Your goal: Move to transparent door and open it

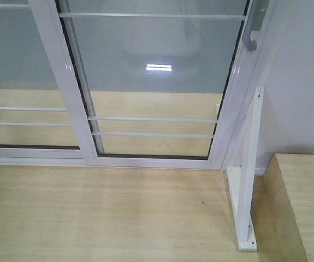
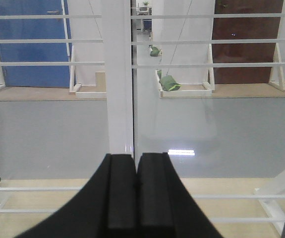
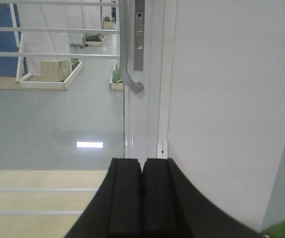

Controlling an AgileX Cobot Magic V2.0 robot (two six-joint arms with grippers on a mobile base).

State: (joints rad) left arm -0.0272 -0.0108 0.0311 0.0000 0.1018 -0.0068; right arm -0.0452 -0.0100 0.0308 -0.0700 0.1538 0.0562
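The transparent door (image 1: 157, 76) fills the front view: clear glass in a white frame with thin horizontal white bars. Its curved grey handle (image 1: 253, 30) sits on the right stile at the top right. In the right wrist view the handle (image 3: 127, 54) hangs above and slightly left of my right gripper (image 3: 142, 161), which is shut with nothing in it and apart from the handle. My left gripper (image 2: 135, 157) is shut and empty too, facing a white vertical stile (image 2: 118, 74) between two glass panels.
A neighbouring glass panel (image 1: 20, 65) lies to the left. A white angled floor brace (image 1: 247, 180) stands right of the door frame. A white wall (image 3: 231, 99) is on the right, and a wooden block (image 1: 301, 207) sits at the lower right.
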